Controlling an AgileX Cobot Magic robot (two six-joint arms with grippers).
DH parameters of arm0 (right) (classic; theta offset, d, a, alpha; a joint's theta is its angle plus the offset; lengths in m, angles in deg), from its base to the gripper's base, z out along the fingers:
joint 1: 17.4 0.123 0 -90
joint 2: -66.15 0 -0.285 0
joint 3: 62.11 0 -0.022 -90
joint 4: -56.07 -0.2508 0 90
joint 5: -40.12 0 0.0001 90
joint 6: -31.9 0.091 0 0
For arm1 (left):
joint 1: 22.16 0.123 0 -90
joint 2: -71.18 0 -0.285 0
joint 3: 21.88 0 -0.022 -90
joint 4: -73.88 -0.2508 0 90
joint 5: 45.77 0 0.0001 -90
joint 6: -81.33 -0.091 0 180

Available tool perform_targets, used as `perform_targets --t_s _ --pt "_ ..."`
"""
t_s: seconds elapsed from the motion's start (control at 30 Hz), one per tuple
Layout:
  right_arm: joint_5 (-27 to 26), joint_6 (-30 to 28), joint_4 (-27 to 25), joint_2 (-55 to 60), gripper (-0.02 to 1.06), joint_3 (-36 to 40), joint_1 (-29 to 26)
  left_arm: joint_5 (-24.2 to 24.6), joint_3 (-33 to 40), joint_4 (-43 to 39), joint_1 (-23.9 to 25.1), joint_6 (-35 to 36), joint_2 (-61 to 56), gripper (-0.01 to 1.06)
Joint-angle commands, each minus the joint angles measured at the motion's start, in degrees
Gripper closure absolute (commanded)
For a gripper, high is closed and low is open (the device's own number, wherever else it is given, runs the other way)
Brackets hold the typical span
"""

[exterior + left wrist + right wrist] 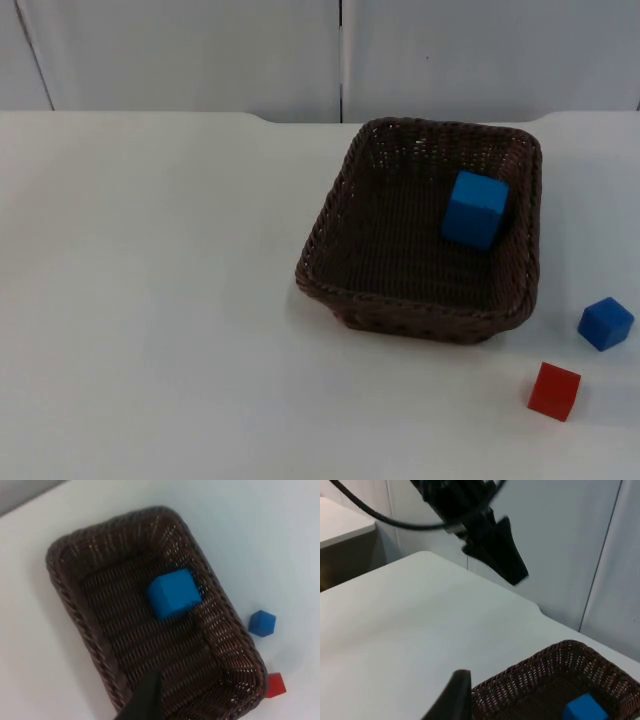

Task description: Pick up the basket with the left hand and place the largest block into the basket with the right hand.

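Observation:
A dark brown wicker basket (400, 300) stands on the white table, right of the middle. The largest block, a blue cube (475, 208), lies inside it against the far right wall. The left wrist view looks down from high up on the basket (65, 590) and the cube (172, 594). My left gripper (512, 570) hangs in the air high over the table, well clear of the basket (520, 680). My right gripper (455, 696) is raised high above the basket's rim, with the cube (584, 710) beyond it.
A small blue block (605, 323) and a red block (554, 390) lie on the table to the right of the basket's front corner. The grey partition wall (200, 50) closes the far edge.

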Motion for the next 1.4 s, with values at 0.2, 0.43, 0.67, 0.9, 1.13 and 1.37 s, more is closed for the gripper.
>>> perform_targets --t_s 0.2,0.43,0.67,0.9,1.13,1.37 --pt "-1.2 1.8 0.0 -6.4 0.09 5.3 0.0 -11.0 16.8 -1.5 -0.3 -1.3 -14.8 0.12" --pt "-1.0 3.2 0.0 -11.0 0.09 9.9 0.0 -19.6 32.4 -2.8 -0.3 -1.7 -28.5 0.12" --pt "2.0 3.3 0.0 -13.3 0.09 11.0 0.0 -22.5 43.1 -4.6 -0.3 -1.7 -40.5 0.12" --pt "6.8 3.3 0.9 -13.3 0.09 11.0 0.0 -22.6 50.4 -5.3 -0.3 -1.7 -50.7 0.12" --pt "7.9 3.3 1.5 -13.3 0.09 11.0 0.0 -22.6 58.7 -6.5 -0.3 -1.1 -62.2 0.12" --pt "9.8 3.3 1.5 -14.0 0.09 11.8 0.0 -20.5 64.7 -10.6 -0.1 1.1 -72.5 0.12"
